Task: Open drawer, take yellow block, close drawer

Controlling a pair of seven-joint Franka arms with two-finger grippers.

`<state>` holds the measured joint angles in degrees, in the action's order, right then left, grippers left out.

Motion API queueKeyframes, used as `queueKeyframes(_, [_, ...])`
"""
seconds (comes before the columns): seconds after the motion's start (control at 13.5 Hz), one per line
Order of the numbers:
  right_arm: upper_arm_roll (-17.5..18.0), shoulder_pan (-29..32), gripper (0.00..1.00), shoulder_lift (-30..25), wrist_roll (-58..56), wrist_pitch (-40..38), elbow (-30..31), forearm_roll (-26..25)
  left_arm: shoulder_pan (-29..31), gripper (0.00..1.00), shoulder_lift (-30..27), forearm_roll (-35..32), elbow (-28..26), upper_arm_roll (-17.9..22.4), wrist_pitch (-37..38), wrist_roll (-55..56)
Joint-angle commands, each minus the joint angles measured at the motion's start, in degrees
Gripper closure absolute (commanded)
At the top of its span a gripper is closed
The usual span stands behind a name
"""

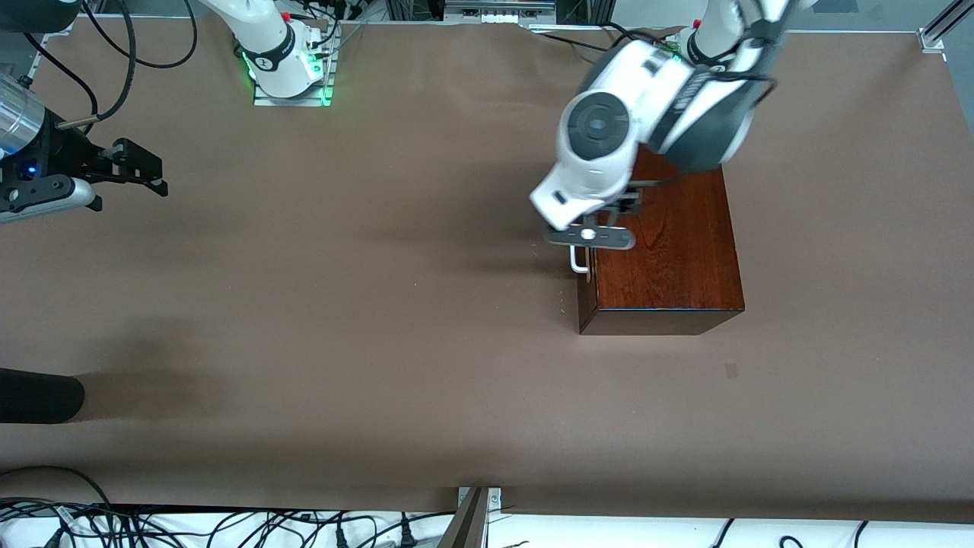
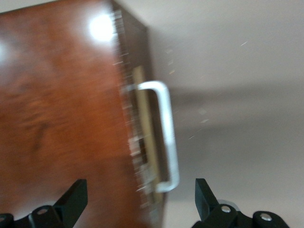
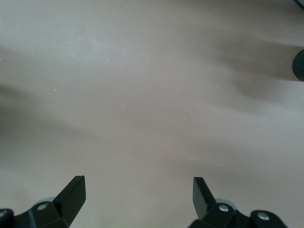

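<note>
Brown paper covers the desk [image 1: 380, 320]; nearest strip by the front camera is bare apart from a dark rounded object [image 1: 38, 396] at the right arm's end.

Mid-desk, toward the left arm's end: mahogany box [image 1: 670, 259], glossy top, sitting flat. Drawer [image 2: 142, 142] looks shut or cracked only a sliver; a pale strip shows between front and handle in the left wrist view, can't tell more. White U handle [image 1: 578, 260] sticks out from the box face that looks toward the right arm's end.

Left gripper [image 1: 592, 237] hangs over the handle end of the box, fingers [image 2: 73, 197] spread wide, gripping nothing, one over the box top, the other over bare desk, handle between them.

Yellow block: not visible anywhere; presumably inside the drawer.

Progress est.: step 1 only, approach to handle. Pull, block pickup, close all left to do.

Right gripper [image 1: 141, 171] waits over bare desk at the right arm's end, fingers [image 3: 71, 192] apart, empty.

Room: wide open desk in front of the drawer, plenty of pull-out travel. Box well clear of desk edges. Farthest: both arm bases and cables along the far edge.
</note>
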<state>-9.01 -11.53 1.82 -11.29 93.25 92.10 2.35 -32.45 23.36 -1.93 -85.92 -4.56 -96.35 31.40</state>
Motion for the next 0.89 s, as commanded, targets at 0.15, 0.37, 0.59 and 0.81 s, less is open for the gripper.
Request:
queueKeyframes(0.15, [0.0,0.2,0.0,0.3,-0.2,-0.9,-1.1,1.0,-2.9,0.0,4.0,-1.4,0.8,1.0,-2.5,6.0])
queueKeyframes(0.37, [0.0,0.2,0.0,0.3,-0.2,-1.0,-1.1,1.0,-4.9,0.0,4.6,-8.5,-2.0,0.9,-8.3,9.0])
queueKeyframes(0.59, [0.0,0.2,0.0,0.2,-0.2,-1.1,-1.1,1.0,-6.1,0.0,4.6,-8.7,-5.2,0.9,-12.4,12.2])
queueKeyframes(0.81, [0.0,0.2,0.0,0.2,-0.2,-1.1,-1.0,1.0,-6.3,0.0,4.7,-8.9,-6.8,0.9,-12.6,12.3])
